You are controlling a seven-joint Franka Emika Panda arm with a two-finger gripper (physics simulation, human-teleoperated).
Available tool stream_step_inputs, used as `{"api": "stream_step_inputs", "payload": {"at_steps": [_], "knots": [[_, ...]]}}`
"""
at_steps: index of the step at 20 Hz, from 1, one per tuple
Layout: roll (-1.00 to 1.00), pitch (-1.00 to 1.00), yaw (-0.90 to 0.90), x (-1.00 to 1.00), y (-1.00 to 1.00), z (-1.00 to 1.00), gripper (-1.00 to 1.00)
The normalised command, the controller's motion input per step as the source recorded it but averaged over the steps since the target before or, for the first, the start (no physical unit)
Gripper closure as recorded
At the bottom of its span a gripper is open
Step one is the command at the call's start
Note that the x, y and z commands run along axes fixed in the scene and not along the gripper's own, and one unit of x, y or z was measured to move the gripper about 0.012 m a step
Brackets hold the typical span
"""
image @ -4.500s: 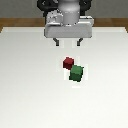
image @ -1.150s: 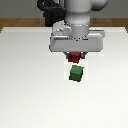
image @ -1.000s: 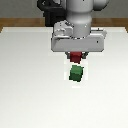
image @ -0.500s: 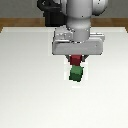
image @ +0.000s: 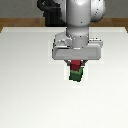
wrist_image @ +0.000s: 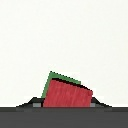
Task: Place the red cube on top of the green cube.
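Observation:
The red cube [image: 75,65] is held between the fingers of my gripper [image: 75,64], directly above the green cube [image: 76,76], which sits on the white table [image: 30,80]. In the exterior view the red cube's underside is at or just above the green cube's top; I cannot tell whether they touch. In the wrist view the red cube [wrist_image: 68,93] fills the space between the fingers and covers most of the green cube [wrist_image: 54,80], whose edge shows behind it. The gripper is shut on the red cube.
The robot's base and dark mount [image: 52,15] stand at the table's far edge. A brown floor strip shows beyond the table.
My gripper has carried the red cube from its earlier spot beside the green cube to a place over it, and has come lower over the last second.

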Motion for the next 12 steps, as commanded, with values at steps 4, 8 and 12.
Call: {"api": "stream_step_inputs", "payload": {"at_steps": [4,8,12], "knots": [[0.00,0.00,0.00,0.00,0.00,0.00,-1.00],[0.00,0.00,0.00,0.00,0.00,0.00,-1.00],[0.00,0.00,0.00,0.00,0.00,0.00,-1.00]]}}
